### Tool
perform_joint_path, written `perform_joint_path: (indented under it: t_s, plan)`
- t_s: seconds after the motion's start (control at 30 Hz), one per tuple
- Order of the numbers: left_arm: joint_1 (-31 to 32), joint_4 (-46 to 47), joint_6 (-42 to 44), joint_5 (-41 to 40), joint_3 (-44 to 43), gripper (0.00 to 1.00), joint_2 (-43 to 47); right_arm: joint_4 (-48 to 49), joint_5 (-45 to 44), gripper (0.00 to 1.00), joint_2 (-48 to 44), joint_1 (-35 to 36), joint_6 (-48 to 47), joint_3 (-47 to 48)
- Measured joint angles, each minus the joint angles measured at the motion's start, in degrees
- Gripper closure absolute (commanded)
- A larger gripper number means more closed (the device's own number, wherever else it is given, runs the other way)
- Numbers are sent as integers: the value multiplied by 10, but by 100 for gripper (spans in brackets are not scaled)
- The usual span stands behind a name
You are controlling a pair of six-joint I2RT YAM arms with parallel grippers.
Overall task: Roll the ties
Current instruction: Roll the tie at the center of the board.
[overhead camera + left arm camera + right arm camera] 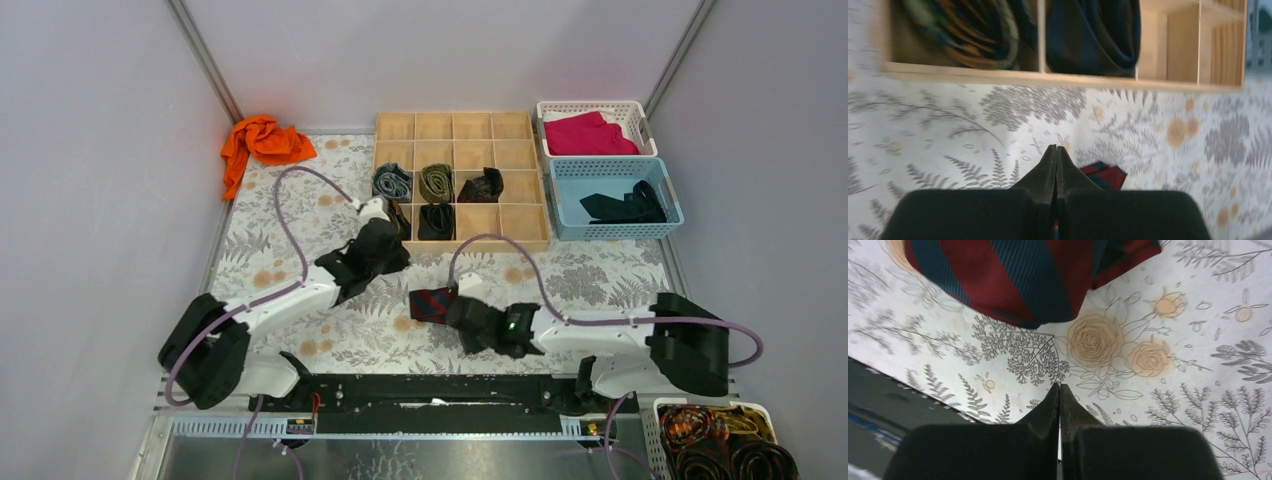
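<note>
The left gripper (1056,150) is shut tight and holds nothing, near the wooden box (500,242). The right gripper (1059,387) is shut and empty too, just beside the striped tie (1013,275) on the table (600,280). Five rolled ties (437,183) sit in the box.

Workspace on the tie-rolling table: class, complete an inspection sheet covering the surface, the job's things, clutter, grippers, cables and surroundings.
Surface: floral cover, lying flat.
Job's things: striped tie lying on the cover; five rolled ties in the wooden box; black tie in the blue basket.
Clutter: orange cloth at the far left; magenta cloth in the white basket.
Grippers: left gripper and right gripper both shut, empty.
Cables: purple cables arch over the cover.
Surroundings: plain grey walls; basket of coils at the near right.
</note>
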State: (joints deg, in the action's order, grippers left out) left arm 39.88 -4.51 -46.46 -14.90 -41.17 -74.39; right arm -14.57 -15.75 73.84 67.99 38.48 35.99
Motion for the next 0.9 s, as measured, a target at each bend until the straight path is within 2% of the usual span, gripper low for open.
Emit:
perform_joint_path:
  t_s: [0.17, 0.4, 0.63, 0.9]
  plan:
    - [-2, 41, 64, 104, -14, 100, -70, -12, -69, 100, 93, 73, 6, 33]
    - [-2, 115, 117, 223, -16, 100, -156, 8, -127, 100, 142, 95, 7, 64]
    - [-2, 147, 144, 254, -50, 100, -259, 21, -183, 100, 184, 97, -2, 93]
    - [-2, 154, 151, 256, -69, 100, -280, 3, -247, 100, 256, 96, -22, 161]
